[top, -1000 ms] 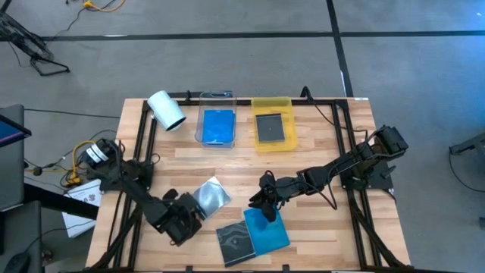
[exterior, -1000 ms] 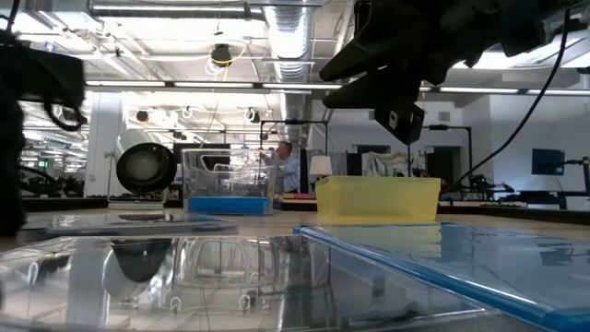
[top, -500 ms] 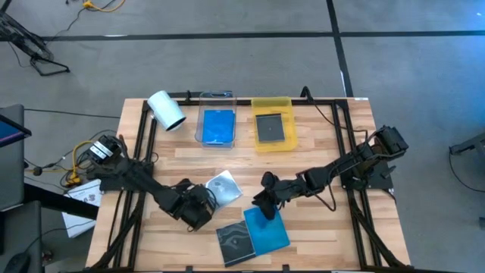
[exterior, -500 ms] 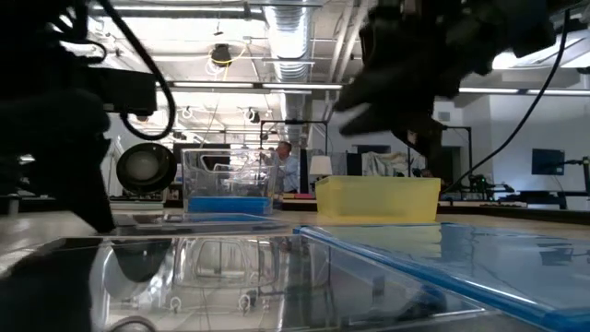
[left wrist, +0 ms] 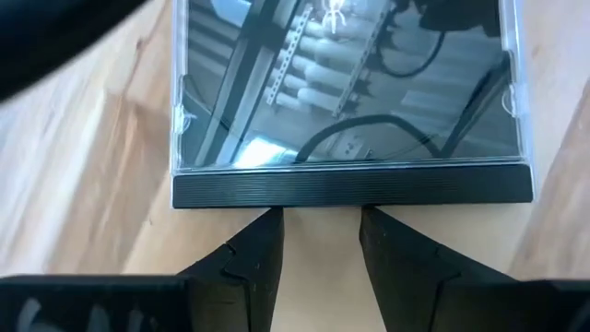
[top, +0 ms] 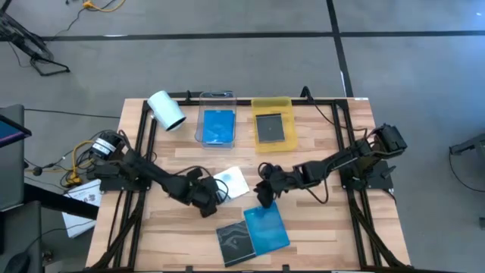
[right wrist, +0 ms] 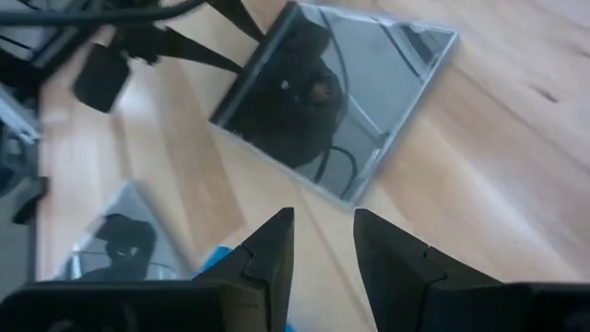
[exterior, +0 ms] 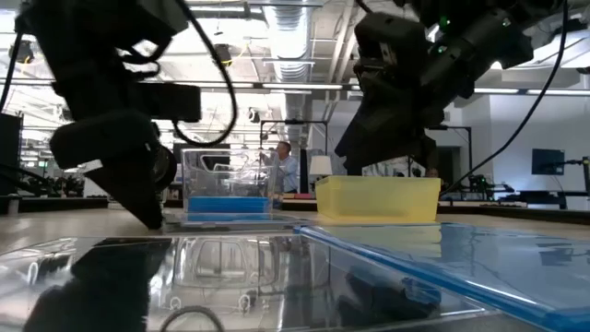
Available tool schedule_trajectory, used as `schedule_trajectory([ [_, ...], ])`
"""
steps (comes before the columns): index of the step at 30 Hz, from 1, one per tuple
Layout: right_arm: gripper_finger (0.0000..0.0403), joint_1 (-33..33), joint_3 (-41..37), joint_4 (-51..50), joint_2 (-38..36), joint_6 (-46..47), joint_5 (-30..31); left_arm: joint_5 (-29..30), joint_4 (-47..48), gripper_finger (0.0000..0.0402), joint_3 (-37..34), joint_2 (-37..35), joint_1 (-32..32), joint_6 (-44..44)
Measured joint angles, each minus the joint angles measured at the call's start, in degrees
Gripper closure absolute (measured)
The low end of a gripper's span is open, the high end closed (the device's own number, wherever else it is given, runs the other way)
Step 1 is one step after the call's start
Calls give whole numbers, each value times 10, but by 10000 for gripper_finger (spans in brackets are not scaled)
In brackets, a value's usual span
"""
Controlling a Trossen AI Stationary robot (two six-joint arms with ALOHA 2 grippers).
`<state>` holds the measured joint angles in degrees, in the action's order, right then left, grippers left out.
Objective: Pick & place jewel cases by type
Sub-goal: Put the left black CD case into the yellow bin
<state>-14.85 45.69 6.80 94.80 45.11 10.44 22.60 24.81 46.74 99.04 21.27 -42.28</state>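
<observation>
While flat on table, clear jewel case [left wrist: 350,92] lies just ahead of left claw [left wrist: 320,221], fingers narrowly parted, nothing held.

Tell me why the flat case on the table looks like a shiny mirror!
Left wrist view: the clear jewel case reflects ceiling pipes and lamps. Right wrist view: the same case mirrors the dark arm above it. High view: glare turns it almost white. Low view: the nearest cases are blurry and full of reflected lights.
</observation>
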Motion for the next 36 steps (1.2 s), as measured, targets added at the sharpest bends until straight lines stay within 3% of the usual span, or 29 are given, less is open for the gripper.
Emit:
schedule_trajectory([
  [9,294,34,0,-61,0,35,11,-19,-16,260,1,0,-45,87],
  [17,294,53,0,-53,0,51,2,-41,-41,260,0,0,-86,177],
  [23,294,53,0,-51,0,60,2,-96,-50,260,-2,-21,-112,177],
  [28,294,51,0,-51,0,60,1,-88,10,260,-5,-55,-124,176],
  [33,294,51,0,-51,0,60,0,-115,101,260,-4,-73,-142,83],
  [36,294,54,0,-47,0,60,-1,-163,72,260,-5,-76,-146,49],
])
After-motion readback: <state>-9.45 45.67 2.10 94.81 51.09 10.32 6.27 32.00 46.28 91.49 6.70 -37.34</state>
